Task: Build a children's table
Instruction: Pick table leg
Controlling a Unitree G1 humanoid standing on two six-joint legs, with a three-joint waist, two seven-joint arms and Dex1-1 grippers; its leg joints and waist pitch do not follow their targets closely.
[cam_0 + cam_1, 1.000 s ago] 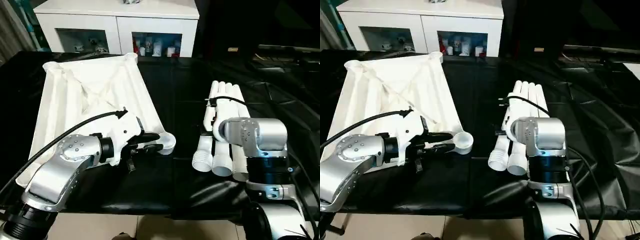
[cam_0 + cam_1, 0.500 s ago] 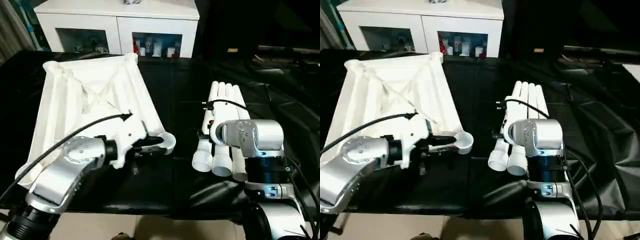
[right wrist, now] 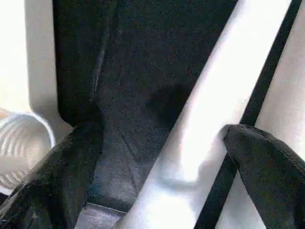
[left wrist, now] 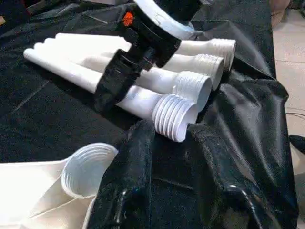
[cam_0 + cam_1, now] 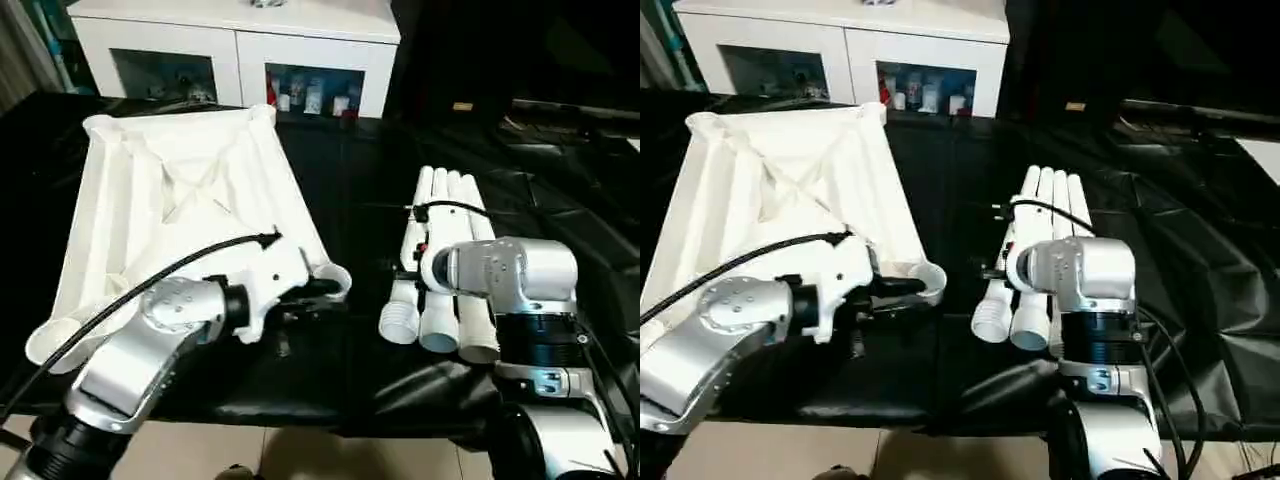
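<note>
tabletop: white plastic tabletop [image 5: 180, 210] lying ribbed side up on the left half of the black-covered bench [image 5: 350, 190], with the near corner socket [image 4: 88, 169] right by the left arm.

legs: four white tube legs [image 5: 440, 260] bunched side by side on the right half, threaded ends facing the robot, well apart from the tabletop.

handling, tabletop: looks like thin moulded plastic, so I'd guess light but wide and a bit floppy. Smooth too, so probably slippery. The rim or a corner socket seems the sane place to hold it, not the flat middle.

handling, legs: hollow tubes, likely light and stiff, and round, so they'll roll if nudged. I'd take one mid-shaft, clear of the threads, since those have to go into a socket.

left gripper [image 4: 183, 164]: fingers only partly spread with nothing between them, as far as I can tell. It hovers just beside the near corner socket; whether it touches the plastic I can't tell. In the wrist view the fingers point across the cloth toward the leg ends.

right gripper [image 3: 162, 157]: fingers spread wide, straddling one leg from above, the tube running between them. Neither finger looks pressed on it yet, so I'd call it lined up, not gripped.

background: white cabinet [image 5: 240, 50] with glass doors behind the bench, not part of this.
</note>
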